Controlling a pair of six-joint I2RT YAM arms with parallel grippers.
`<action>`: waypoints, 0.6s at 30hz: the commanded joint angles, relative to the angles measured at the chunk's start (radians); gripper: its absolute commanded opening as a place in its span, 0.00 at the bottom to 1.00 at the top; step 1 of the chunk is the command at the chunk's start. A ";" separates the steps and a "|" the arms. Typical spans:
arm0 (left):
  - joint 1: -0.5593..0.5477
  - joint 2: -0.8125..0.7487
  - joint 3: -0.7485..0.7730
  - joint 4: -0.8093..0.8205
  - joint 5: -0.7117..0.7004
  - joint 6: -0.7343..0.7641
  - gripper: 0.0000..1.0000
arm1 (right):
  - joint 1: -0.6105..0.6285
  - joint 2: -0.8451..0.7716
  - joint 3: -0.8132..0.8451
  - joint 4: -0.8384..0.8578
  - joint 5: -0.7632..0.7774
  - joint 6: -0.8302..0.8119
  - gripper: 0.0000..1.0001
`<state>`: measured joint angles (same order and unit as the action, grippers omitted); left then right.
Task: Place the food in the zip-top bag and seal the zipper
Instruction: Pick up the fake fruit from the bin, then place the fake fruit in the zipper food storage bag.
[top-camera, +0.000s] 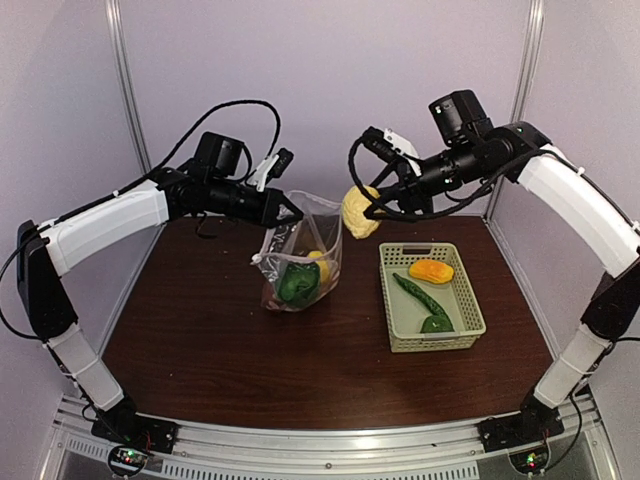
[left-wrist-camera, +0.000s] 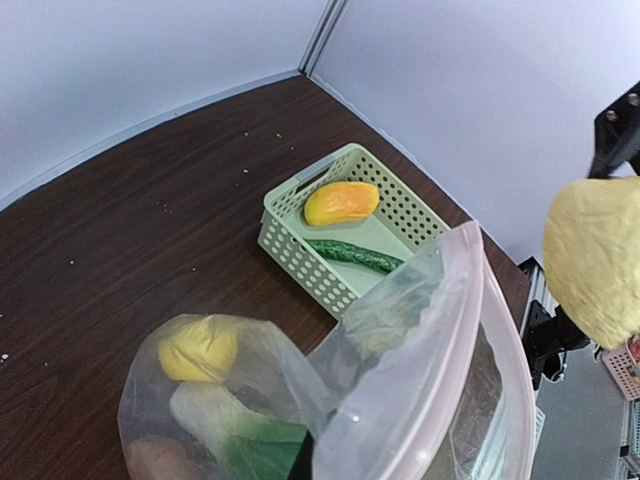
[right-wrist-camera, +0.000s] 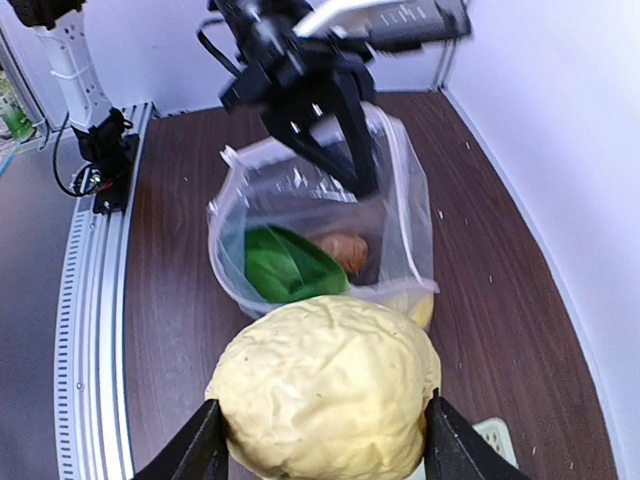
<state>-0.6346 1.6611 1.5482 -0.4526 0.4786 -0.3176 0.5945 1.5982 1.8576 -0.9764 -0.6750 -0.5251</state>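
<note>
Overhead view: our left gripper (top-camera: 287, 208) is clenched on the rim of the clear bag (top-camera: 300, 262), holding it upright and open over the table (top-camera: 200, 330). Our right gripper (top-camera: 372, 205) grasps a pale yellow lump (top-camera: 360, 212) just beside the bag's mouth. To the right, the green basket (top-camera: 437, 343) holds an orange piece (top-camera: 431, 271), a cucumber (top-camera: 414, 292) and a pepper (top-camera: 436, 324).

Left wrist view: the bag looks thin, floppy and slick. We judge it best held by its stiffer rim. A lemon (left-wrist-camera: 200, 348) lies inside.

Right wrist view: the lump fills the jaws and looks light and firm. The left gripper's fingers (right-wrist-camera: 355, 150) at the far rim narrow the opening, so we judge the drop needs care.
</note>
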 joint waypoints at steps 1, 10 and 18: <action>0.004 0.003 -0.011 0.052 0.020 -0.001 0.00 | 0.109 0.106 0.168 -0.012 -0.007 0.014 0.47; 0.003 -0.010 -0.008 0.052 0.030 -0.004 0.00 | 0.192 0.238 0.268 0.037 0.163 0.072 0.47; 0.003 -0.018 -0.011 0.054 0.022 -0.006 0.00 | 0.247 0.272 0.245 0.049 0.424 0.051 0.53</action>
<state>-0.6346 1.6611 1.5463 -0.4454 0.4938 -0.3187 0.8093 1.8683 2.0975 -0.9455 -0.3981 -0.4713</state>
